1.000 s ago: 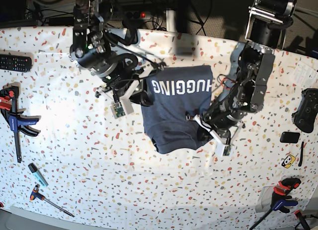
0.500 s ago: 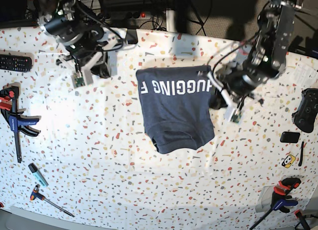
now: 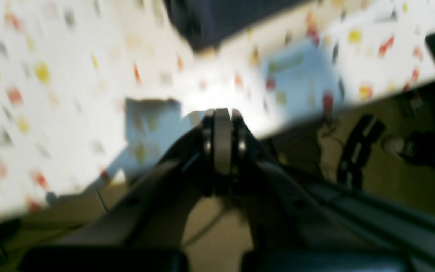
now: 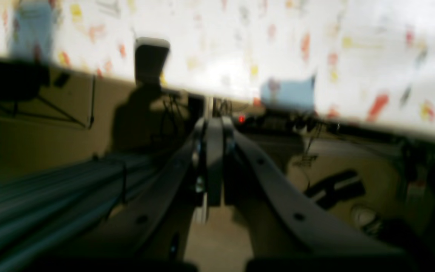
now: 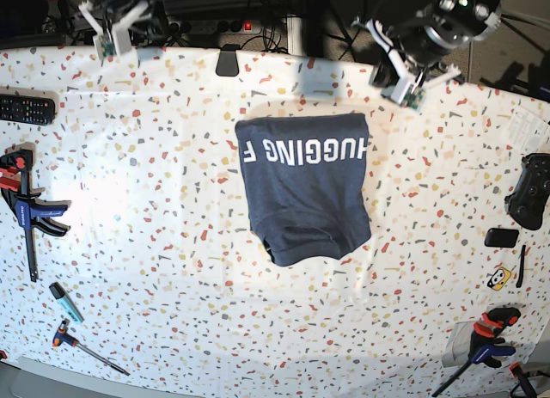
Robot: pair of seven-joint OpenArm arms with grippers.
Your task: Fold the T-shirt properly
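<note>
The navy T-shirt (image 5: pixel 305 187) lies folded in the middle of the speckled table, with white lettering "HUGGING F" upside down along its far edge. Nothing touches it. My left arm (image 5: pixel 421 37) is raised over the far right edge of the table, and my right arm (image 5: pixel 116 15) over the far left edge. In the blurred left wrist view the left gripper (image 3: pixel 223 113) is shut on nothing, and a corner of the T-shirt (image 3: pixel 217 19) shows beyond it. My right gripper (image 4: pixel 213 122) is likewise shut and holds nothing, pointing past the table's edge.
A remote (image 5: pixel 26 108) and an orange-and-black clamp (image 5: pixel 26 200) lie at the left, a marker (image 5: pixel 64 301) and a T-handle tool (image 5: pixel 86 346) at the near left. A black game controller (image 5: pixel 528 190), a small black box (image 5: pixel 501 237) and another clamp (image 5: pixel 485 342) lie at the right.
Both arms have let go of the T-shirt and drawn back from its sides up to the table's far edge. The folded shirt has stayed in place.
</note>
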